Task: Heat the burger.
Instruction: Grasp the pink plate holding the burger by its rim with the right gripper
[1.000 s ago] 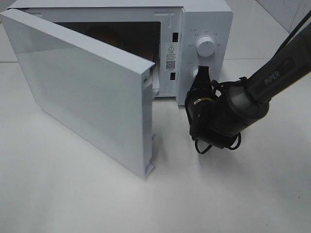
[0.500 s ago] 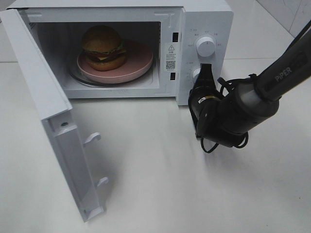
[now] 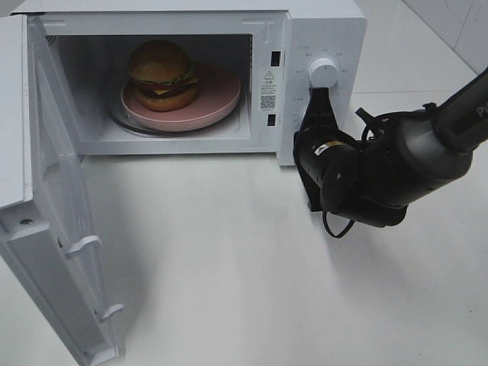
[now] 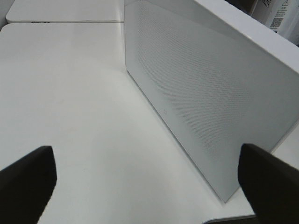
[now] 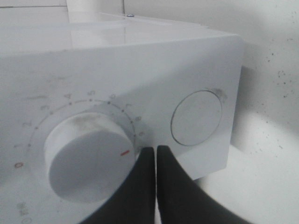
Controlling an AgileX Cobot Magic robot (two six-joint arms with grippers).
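Microwave open, burger inside, right gripper at the controls.

High camera: the burger (image 3: 160,72) sits on a pink plate (image 3: 221,99) inside the microwave (image 3: 320,15), well apart from the right gripper (image 3: 319,93), which is just under the upper knob (image 3: 324,72). Left wrist: only here the left gripper (image 4: 147,186) shows, spread wide over the desk (image 4: 70,93), with the door (image 4: 205,93) ahead. Right wrist: the right gripper's fingers are pressed together, empty, with their tips beside a numbered dial (image 5: 86,156) and a round button (image 5: 196,116).

A round golden-bunned burger (image 3: 160,75) sits on a round pink plate (image 3: 221,96) inside the white box microwave (image 3: 191,5), whose flat white door (image 3: 53,221) stands swung out to the left. On the right, the black right gripper (image 3: 319,93) is at the control panel (image 3: 347,38), just below the upper round dial (image 3: 323,72).
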